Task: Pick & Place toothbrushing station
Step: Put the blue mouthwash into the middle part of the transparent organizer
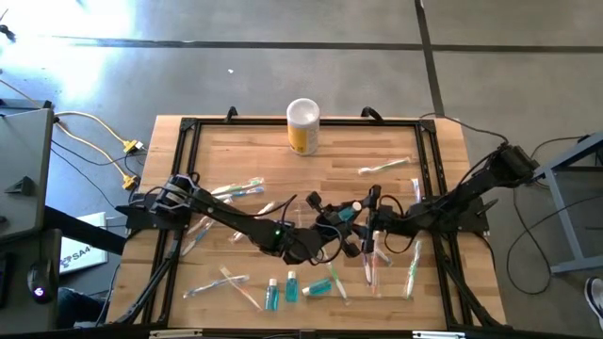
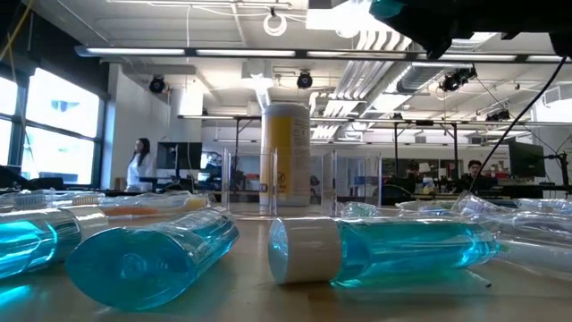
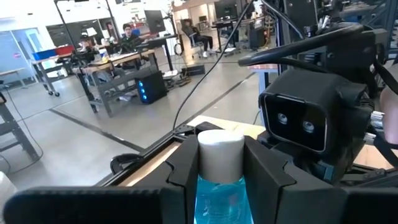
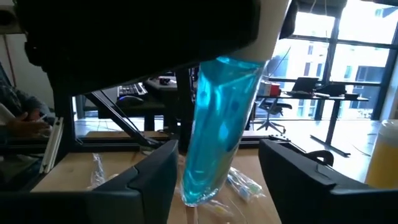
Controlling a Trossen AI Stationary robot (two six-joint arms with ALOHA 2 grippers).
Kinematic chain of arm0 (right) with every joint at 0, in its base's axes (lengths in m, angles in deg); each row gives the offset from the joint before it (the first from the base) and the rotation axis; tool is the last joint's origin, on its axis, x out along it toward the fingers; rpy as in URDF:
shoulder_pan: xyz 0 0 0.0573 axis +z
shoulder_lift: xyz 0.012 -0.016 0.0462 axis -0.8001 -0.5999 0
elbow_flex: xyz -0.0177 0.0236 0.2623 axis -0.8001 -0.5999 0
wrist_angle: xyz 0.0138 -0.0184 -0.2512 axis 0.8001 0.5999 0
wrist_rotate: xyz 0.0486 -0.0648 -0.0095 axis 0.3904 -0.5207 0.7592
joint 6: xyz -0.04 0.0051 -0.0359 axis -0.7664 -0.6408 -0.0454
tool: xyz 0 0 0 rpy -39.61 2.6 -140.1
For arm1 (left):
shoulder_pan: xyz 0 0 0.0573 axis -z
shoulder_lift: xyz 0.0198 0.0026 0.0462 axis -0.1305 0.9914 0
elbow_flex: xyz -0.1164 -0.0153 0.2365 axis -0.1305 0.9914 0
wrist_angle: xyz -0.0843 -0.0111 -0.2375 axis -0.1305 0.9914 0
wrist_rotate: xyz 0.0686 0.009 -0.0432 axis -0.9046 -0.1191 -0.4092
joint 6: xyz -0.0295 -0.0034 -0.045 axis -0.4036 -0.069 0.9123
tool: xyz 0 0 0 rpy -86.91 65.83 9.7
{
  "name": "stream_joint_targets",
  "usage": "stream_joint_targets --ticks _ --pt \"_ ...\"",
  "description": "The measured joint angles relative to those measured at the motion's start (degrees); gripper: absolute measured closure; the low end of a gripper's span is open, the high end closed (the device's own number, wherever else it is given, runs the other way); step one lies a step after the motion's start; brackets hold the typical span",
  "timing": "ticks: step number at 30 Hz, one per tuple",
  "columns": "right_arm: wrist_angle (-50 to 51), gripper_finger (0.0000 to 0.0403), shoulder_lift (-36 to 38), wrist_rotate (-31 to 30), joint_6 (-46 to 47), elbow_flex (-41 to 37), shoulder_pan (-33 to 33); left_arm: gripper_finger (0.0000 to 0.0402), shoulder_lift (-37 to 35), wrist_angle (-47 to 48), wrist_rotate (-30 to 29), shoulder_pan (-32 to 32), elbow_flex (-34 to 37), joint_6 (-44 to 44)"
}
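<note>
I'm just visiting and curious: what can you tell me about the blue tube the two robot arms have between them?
The teal tube is small, clear plastic filled with bright blue-green liquid, with a white cap. The left gripper clamps it by the cap, holding it off the table near the middle. In the right wrist view it hangs tilted between the right gripper's spread fingers, which do not appear to touch it.

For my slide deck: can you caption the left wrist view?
Left gripper shut on a teal tube with a white cap, held up facing the right arm's wrist camera.
</note>
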Motion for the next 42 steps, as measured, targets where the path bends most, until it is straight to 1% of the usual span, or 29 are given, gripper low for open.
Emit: stream_joint_targets --ticks 4,10,11,12,14,19,22,24,27,31,32,36,39,42 --pt "-0.4 0.0246 0.0 0.5 0.0 0.0 0.0 0.0315 0.0 0.8 0.0 0.0 0.0 0.1" --pt "0.0 0.0342 0.0 0.7 -1.1 0.0 0.0 0.0315 0.0 2.5 0.7 0.0 0.0 1.1" --pt "0.2 0.0349 0.0 0.8 -1.2 0.0 0.0 0.0315 0.0 2.7 0.8 0.0 0.0 1.1" --pt "0.3 0.0349 0.0 0.9 -1.2 0.0 0.0 0.0314 0.0 2.7 0.8 0.0 0.0 1.1" --pt "0.8 0.0349 0.0 1.1 -1.3 0.0 0.0 0.0295 0.0 3.0 1.0 0.0 0.0 1.1" --pt "2.6 0.0348 0.0 1.7 -1.3 0.0 0.1 0.0213 0.0 3.0 2.5 0.0 0.0 1.8" --pt "3.8 0.0338 0.0 -1.1 -1.4 0.0 0.8 0.0179 -0.1 3.3 4.6 0.5 0.0 0.0" --pt "4.9 0.0337 0.0 -2.4 -1.7 0.0 1.6 0.0166 -0.8 4.8 5.8 1.3 0.0 -2.6" --pt "6.3 0.0345 0.2 -2.5 -2.5 0.0 2.7 0.0159 -3.1 9.3 6.0 3.4 0.0 -4.2" --pt "6.4 0.0347 0.2 -2.1 -3.4 0.0 4.0 0.0157 -5.4 16.4 6.2 5.8 -0.1 -2.4" --pt "6.3 0.0345 0.2 -1.3 -3.7 0.0 4.3 0.0157 -5.9 18.3 6.9 6.2 -0.1 -1.2" --pt "6.4 0.0342 0.2 4.2 -4.3 0.0 4.7 0.0156 -7.4 22.7 12.9 6.4 -0.1 6.1" --pt "6.4 0.0344 0.2 7.9 -4.3 0.0 4.7 0.0156 -7.5 22.9 14.4 6.1 -0.1 6.5" --pt "6.7 0.0343 0.2 9.5 -4.2 0.0 4.7 0.0156 -7.5 22.7 15.2 5.9 -0.1 6.6"
